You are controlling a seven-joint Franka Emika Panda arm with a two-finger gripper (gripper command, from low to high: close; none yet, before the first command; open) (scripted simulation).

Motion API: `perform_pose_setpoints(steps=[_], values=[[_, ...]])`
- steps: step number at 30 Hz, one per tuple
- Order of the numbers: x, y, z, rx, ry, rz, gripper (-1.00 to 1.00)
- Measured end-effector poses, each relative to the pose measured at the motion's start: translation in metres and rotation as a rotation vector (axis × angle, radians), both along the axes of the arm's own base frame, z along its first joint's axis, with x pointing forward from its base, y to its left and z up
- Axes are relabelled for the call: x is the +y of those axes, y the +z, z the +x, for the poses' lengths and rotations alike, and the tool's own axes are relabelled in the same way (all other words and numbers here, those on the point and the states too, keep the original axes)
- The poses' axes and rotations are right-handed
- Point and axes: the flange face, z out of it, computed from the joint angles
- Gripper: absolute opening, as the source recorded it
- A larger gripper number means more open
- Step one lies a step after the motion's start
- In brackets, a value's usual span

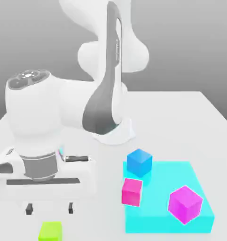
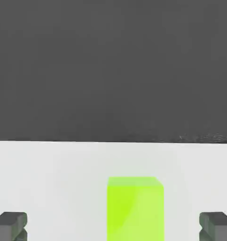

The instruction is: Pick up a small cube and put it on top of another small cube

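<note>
- Exterior view, nearest the camera: the small plain lime-green cube (image 1: 50, 231) sits on the pale grey surface (image 1: 101, 212), alone, at the front edge of the scene and toward the exterior view's left.
- Just above it hangs the white two-finger gripper (image 1: 49, 207) of the robot arm, pointing down at the surface; its two short dark fingers (image 1: 28, 208) stand spread wide, one to either side of the line over the green cube, with nothing between them and no contact with the cube.
- Hand view of the same spot: the lime-green cube (image 2: 135, 207) lies between the two dark grey fingers (image 2: 11, 226), a wide bare strip of surface on each side, and it sits closer to one finger than to the other.
- Toward the exterior view's right, a flat bright cyan square slab (image 1: 169, 221) lies on the surface, well apart from the green cube.
- A magenta cube (image 1: 184, 204) rests on top of the slab, near its front right corner.
- A smaller pink cube (image 1: 132, 191) stands at the slab's left edge, overlapping that edge.
- A blue cube (image 1: 139, 162) stands just behind the pink one, at the slab's far left corner; the two look very close, though I cannot tell whether they touch.
- Farther back, the white and grey robot arm (image 1: 103, 106) rises from its base (image 1: 116, 134) and bends forward over the surface.
</note>
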Motion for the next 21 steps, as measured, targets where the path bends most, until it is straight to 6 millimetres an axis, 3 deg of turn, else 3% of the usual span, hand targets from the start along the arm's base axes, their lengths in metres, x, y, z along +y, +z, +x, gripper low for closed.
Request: perform_pose_setpoints(steps=[3,4,11,16,21], values=[[-0.002,-0.043,-0.002,0.008,0.001,-0.003,0.0],[-0.002,-0.054,-0.002,0.009,0.0,-0.003,-1.0],[-0.002,-0.055,-0.002,0.01,0.0,-0.003,-1.0],[0.004,0.004,-0.004,0.011,0.02,0.003,-1.0],[0.059,0.043,-0.024,0.011,0.229,0.043,-1.0]])
